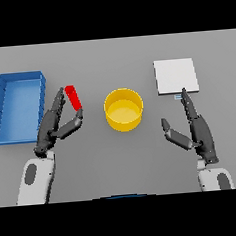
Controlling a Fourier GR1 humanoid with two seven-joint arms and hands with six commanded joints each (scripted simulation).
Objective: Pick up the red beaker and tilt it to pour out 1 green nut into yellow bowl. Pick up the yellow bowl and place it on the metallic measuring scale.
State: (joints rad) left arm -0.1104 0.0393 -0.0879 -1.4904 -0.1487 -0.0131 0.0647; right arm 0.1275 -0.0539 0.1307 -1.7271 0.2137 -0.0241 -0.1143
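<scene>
Left hand [53, 127] fingers open, near upright red cylindrical beaker [73, 97], beside round yellow bowl [123, 108]. Right hand [197, 129] fingers straight, holding nothing, near flat metallic scale [175, 76].

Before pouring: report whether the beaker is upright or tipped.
Upright: the beaker stands on the table, just ahead of the open left hand.

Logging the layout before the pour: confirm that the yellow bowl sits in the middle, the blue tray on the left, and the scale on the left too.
Not quite. The head view shows the scale on the right, beyond the right hand. The yellow bowl is in the middle and the blue tray on the left.
</scene>
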